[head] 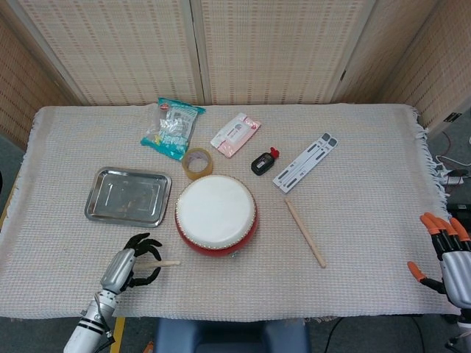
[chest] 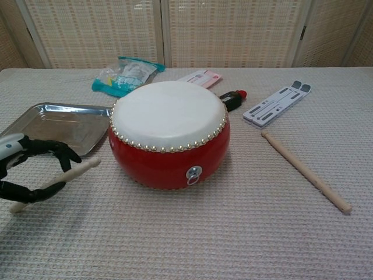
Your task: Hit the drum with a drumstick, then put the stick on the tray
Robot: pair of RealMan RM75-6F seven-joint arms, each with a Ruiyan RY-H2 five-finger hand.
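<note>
The red drum with its white skin stands in the middle of the table. My left hand grips a wooden drumstick at the front left, lifted off the cloth, its tip pointing toward the drum. A second drumstick lies on the cloth to the right of the drum. The steel tray sits left of the drum. My right hand hangs off the table's right edge, fingers spread, holding nothing.
Behind the drum lie a tape roll, a teal snack bag, a pink wipes pack, a small black bottle and a white folding stand. A woven screen closes off the back.
</note>
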